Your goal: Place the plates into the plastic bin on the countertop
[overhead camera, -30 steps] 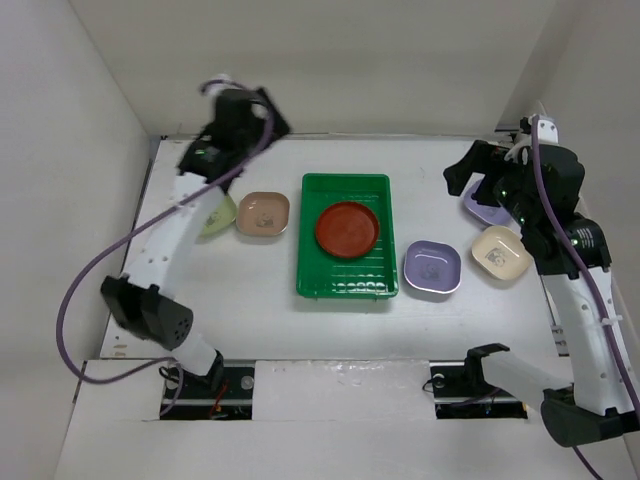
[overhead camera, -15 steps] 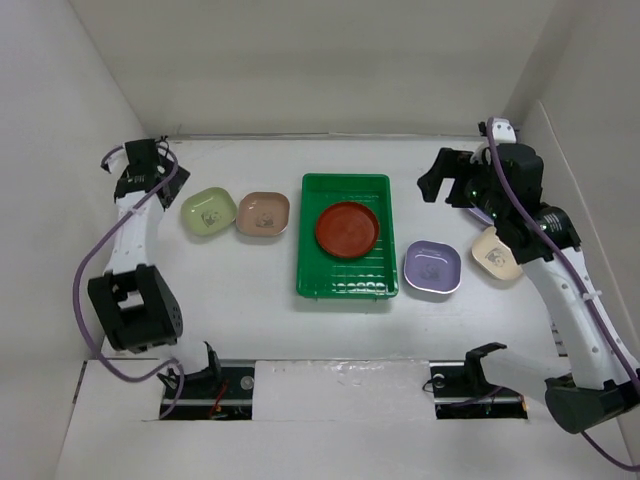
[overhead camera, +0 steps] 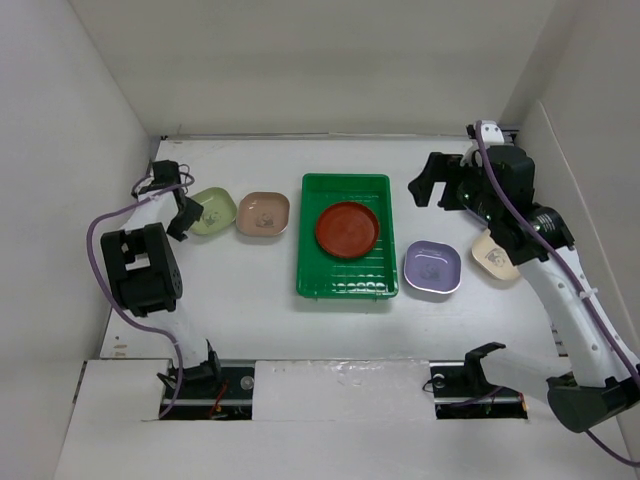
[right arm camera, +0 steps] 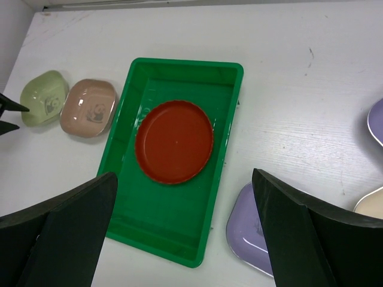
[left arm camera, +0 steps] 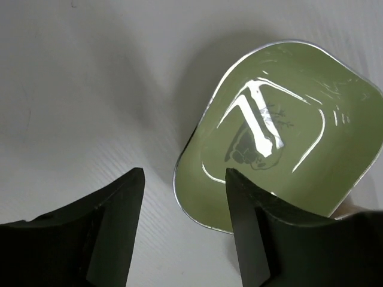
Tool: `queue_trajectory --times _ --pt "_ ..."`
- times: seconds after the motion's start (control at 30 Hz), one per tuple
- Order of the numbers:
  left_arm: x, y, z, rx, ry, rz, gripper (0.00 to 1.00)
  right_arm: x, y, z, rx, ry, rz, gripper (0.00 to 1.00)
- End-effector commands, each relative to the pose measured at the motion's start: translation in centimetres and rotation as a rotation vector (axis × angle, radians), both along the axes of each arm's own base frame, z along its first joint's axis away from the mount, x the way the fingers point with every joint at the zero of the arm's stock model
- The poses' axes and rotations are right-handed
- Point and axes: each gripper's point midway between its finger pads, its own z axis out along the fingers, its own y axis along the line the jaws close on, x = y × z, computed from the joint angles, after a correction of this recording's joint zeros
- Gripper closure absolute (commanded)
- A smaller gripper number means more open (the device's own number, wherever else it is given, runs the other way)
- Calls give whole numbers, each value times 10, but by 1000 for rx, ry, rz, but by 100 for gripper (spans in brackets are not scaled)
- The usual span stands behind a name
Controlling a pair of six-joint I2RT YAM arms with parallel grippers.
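The plastic bin (overhead camera: 345,275) lies mid-countertop with a red-brown plate (overhead camera: 347,229) flat inside it. Left of the bin sit a pink-tan dish (overhead camera: 263,213) and a pale green dish (overhead camera: 212,210). My left gripper (overhead camera: 185,212) is low at the green dish's left edge. In the left wrist view the left gripper (left arm camera: 184,173) straddles the rim of the green dish (left arm camera: 281,131), one finger over its inside and one over the table, neither touching. My right gripper (overhead camera: 428,190) hangs open and empty high beside the bin's right side. Right of the bin lie a lavender dish (overhead camera: 432,267) and a cream dish (overhead camera: 495,255).
The right wrist view looks down on the bin (right arm camera: 173,221), the red-brown plate (right arm camera: 174,141), and a second lavender dish (right arm camera: 377,122) at the frame's right edge. White walls close in the countertop (overhead camera: 250,290) on the left, back and right.
My left arm has folded down from the back left corner to the green dish's edge, and its jaws have narrowed. My right gripper has drifted slightly left, still wide.
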Motion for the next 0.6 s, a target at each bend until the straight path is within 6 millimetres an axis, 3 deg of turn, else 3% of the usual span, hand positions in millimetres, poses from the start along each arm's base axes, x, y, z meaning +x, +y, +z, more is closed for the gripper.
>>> queue_trajectory --times 0.0,0.1,0.2,0.3,0.33,0.4,0.43,0.5,0.57 --pt "-7 9 -22 27 71 55 49 -4 6 27 28 -93 35 0" --pt "-10 6 -40 6 120 59 52 -4 6 27 28 -93 35 0" --pt "-9 6 -43 2 119 67 54 -8 2 32 32 -111 26 0" --pt "-11 8 -47 6 144 91 90 -8 2 32 32 -111 26 0" --pt "-10 11 -38 17 138 105 100 -10 1 40 38 -130 26 0" --pt "-9 21 -17 67 108 154 100 -9 0 40 35 -131 16 0" --pt "-5 27 11 98 44 185 100 -9 0 40 35 -131 16 0" --pt "-7 34 44 169 -5 237 100 -9 0 40 35 -131 16 0" --pt "-1 35 99 232 -121 263 100 -11 -2 38 32 -131 7 0"
